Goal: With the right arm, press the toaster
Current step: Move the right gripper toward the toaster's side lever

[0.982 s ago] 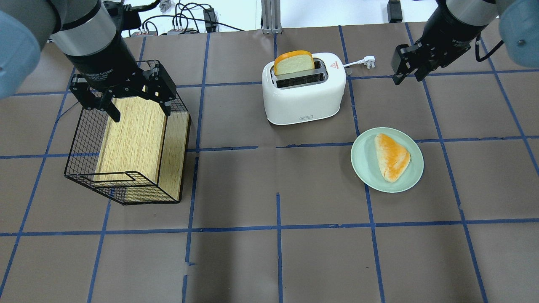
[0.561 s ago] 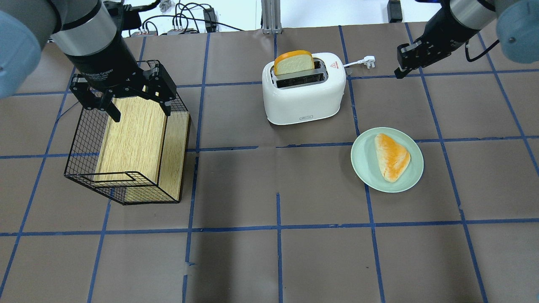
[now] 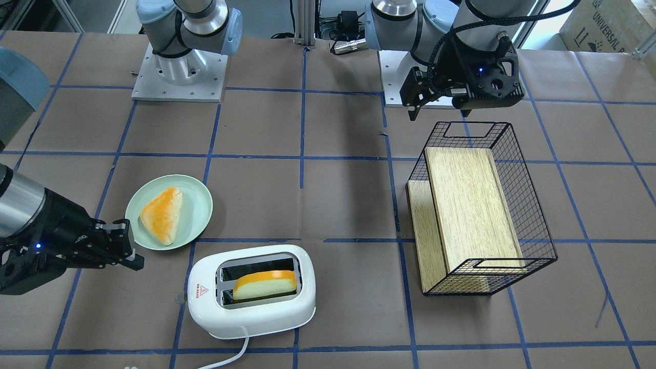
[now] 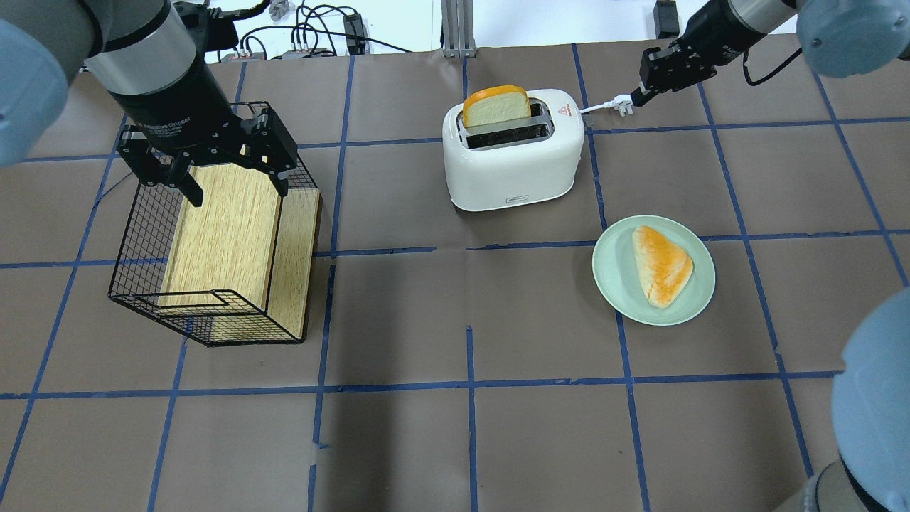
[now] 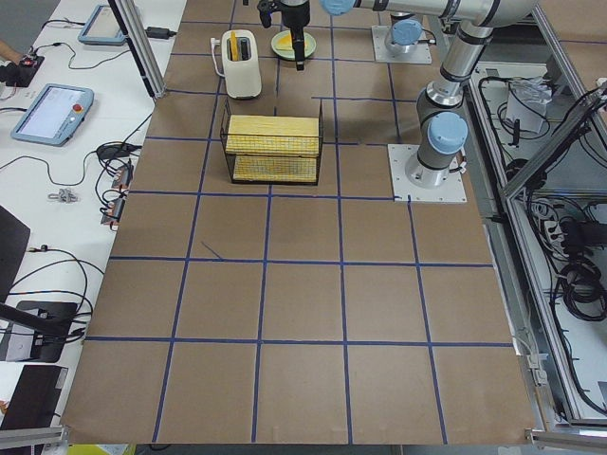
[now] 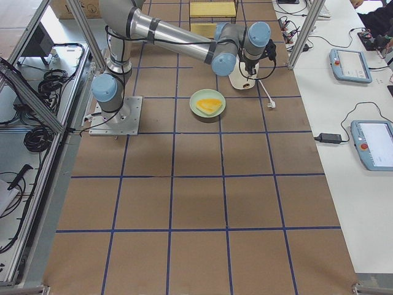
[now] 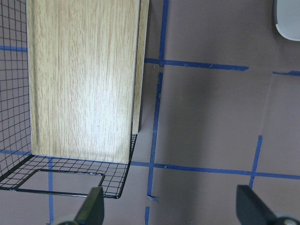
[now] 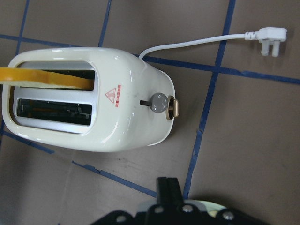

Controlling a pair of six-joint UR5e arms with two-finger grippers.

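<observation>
The white two-slot toaster [image 4: 512, 163] stands at the table's far middle, with a bread slice [image 4: 496, 105] upright in its far slot. It also shows in the front view [image 3: 251, 302] and the right wrist view [image 8: 93, 112], where a small knob [image 8: 159, 103] sits on its end. My right gripper [image 4: 635, 98] is shut and empty. It hovers by the white plug [image 4: 623, 103], right of the toaster's end and apart from it. My left gripper [image 4: 206, 167] is open and empty over the wire basket [image 4: 135, 242].
A pale green plate [image 4: 611, 284] with a pastry [image 4: 661, 264] lies in front of the toaster to the right. The black wire basket holds a wooden board [image 4: 227, 227] at the left. The toaster's white cord [image 8: 187, 43] trails to the plug.
My right gripper has moved left and toward the far edge, from right of the toaster to beside the plug. Its elbow now shows at the overhead view's bottom right. The left arm has not moved.
</observation>
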